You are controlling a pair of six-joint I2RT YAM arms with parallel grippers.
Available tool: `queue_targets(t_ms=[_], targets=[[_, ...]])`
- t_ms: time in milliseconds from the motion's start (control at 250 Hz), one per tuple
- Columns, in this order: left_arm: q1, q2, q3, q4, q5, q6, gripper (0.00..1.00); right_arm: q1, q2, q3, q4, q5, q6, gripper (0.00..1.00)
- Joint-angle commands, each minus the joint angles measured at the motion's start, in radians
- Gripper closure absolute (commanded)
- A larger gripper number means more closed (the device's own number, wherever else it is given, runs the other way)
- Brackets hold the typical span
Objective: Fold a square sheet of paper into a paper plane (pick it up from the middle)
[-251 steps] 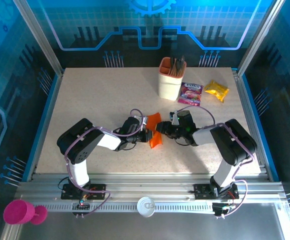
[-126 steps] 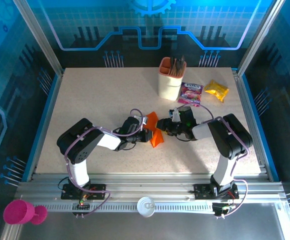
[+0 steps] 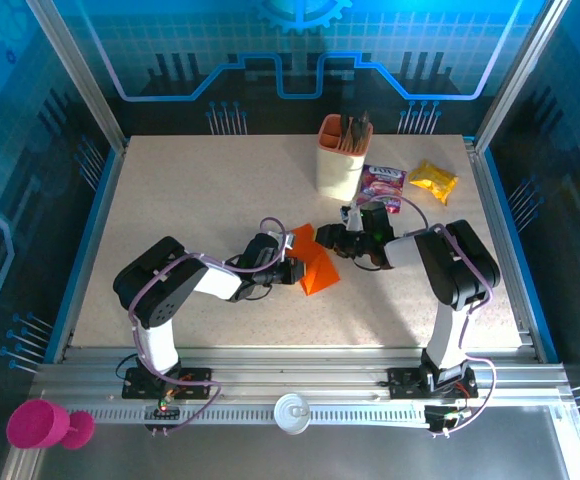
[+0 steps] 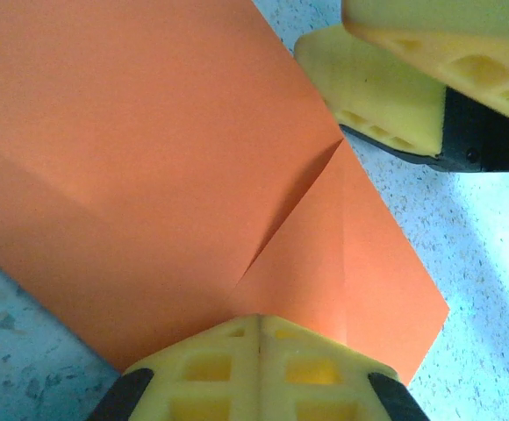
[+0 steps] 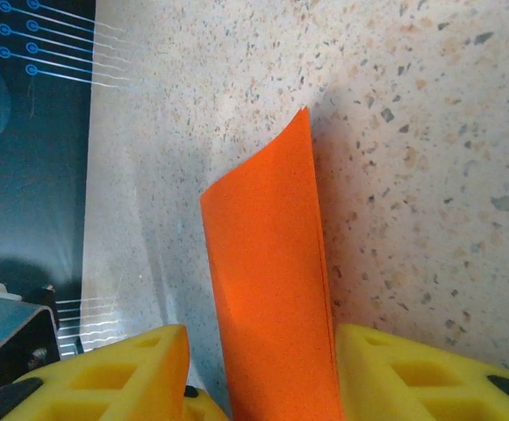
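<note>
While left gripper [image 4: 259,326] pinches paper [image 4: 149,149], crease [image 4: 290,210] close-up

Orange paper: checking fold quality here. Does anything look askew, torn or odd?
No tear shows. The paper lies half folded with a slanted flap edge across it, and one end stands curled up between the open jaws of the right gripper. The left gripper pinches an edge.

We record a speckled beige tabletop [image 3: 200,200] inside a frame of aluminium posts [image 3: 78,80]. Blue-lit panels [image 3: 290,40] with circuit graphics stand far, left and right. A slotted metal rail [image 3: 300,385] runs along the near edge. The light is cool blue.
</note>
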Motion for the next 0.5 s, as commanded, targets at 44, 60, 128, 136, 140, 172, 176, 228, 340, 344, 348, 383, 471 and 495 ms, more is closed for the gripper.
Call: queue_targets(t_ms=[44, 60, 128, 136, 140, 172, 176, 228, 340, 344, 348, 383, 471, 495], targets=[[0.024, 0.004, -0.021, -0.119, -0.02, 0.018, 1.0, -0.003, -0.028, -0.063, 0.016, -0.022, -0.015, 0.53], [0.024, 0.006, -0.021, -0.119, -0.019, 0.02, 1.0, -0.003, -0.029, -0.067, 0.02, -0.023, -0.012, 0.53], [0.024, 0.007, -0.022, -0.119, -0.018, 0.02, 1.0, -0.003, -0.04, -0.094, 0.038, -0.027, -0.003, 0.54], [0.024, 0.008, -0.021, -0.12, -0.019, 0.019, 1.0, -0.003, -0.04, -0.096, 0.041, -0.028, -0.002, 0.54], [0.024, 0.008, -0.02, -0.12, -0.018, 0.02, 1.0, -0.003, -0.043, -0.098, 0.042, -0.029, -0.001, 0.54], [0.024, 0.007, -0.021, -0.118, -0.017, 0.021, 1.0, -0.003, -0.046, -0.108, 0.051, -0.03, 0.004, 0.54], [0.024, 0.008, -0.021, -0.118, -0.018, 0.02, 1.0, -0.003, -0.046, -0.11, 0.052, -0.031, 0.005, 0.55], [0.025, 0.008, -0.022, -0.119, -0.018, 0.021, 1.0, -0.003, -0.056, -0.127, 0.06, -0.031, 0.009, 0.55], [0.024, 0.009, -0.021, -0.118, -0.019, 0.021, 1.0, -0.001, -0.076, -0.155, 0.07, -0.036, 0.015, 0.56], [0.024, 0.009, -0.021, -0.118, -0.019, 0.02, 1.0, -0.001, -0.076, -0.155, 0.07, -0.036, 0.015, 0.56], [0.024, 0.009, -0.021, -0.117, -0.018, 0.021, 1.0, -0.002, -0.077, -0.156, 0.071, -0.036, 0.016, 0.56], [0.024, 0.009, -0.021, -0.118, -0.019, 0.021, 1.0, -0.001, -0.083, -0.165, 0.075, -0.037, 0.02, 0.57], [0.024, 0.007, -0.022, -0.116, -0.017, 0.021, 1.0, -0.001, -0.102, -0.184, 0.082, -0.039, 0.022, 0.6], [0.024, 0.007, -0.022, -0.116, -0.017, 0.021, 1.0, 0.0, -0.107, -0.189, 0.083, -0.04, 0.024, 0.62]])
